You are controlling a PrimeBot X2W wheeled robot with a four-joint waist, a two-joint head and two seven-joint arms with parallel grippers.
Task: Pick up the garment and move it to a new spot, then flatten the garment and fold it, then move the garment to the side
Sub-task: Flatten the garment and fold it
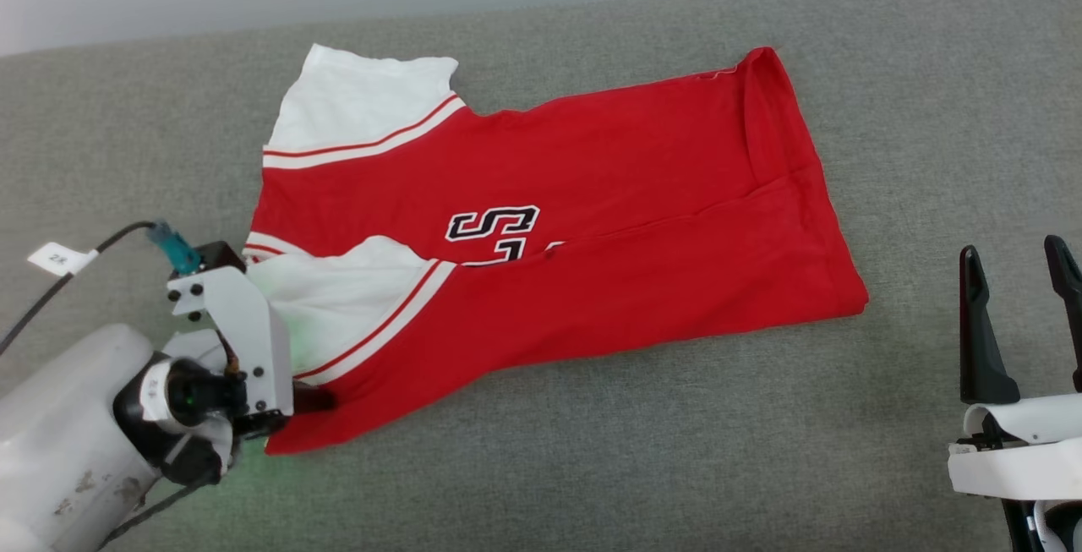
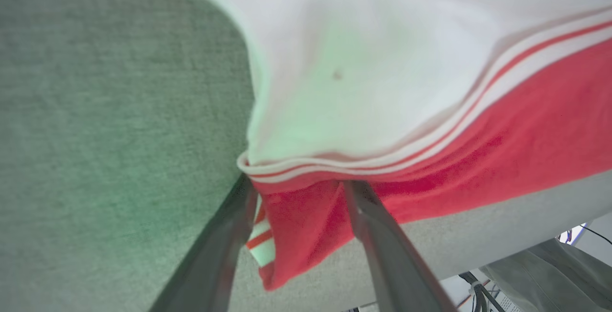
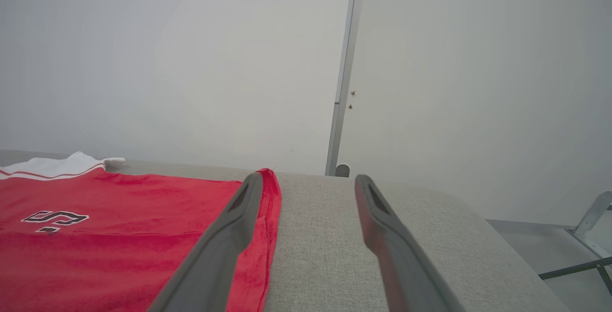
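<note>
Between left pincer (image 2: 296, 185) fingers, garment (image 1: 592, 197) corner, jaws apart

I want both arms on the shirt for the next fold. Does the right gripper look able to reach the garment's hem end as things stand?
Probably yes. The right gripper stands open beside the hem end of the garment, with bare grey cushion between them and nothing lying in the way.
</note>
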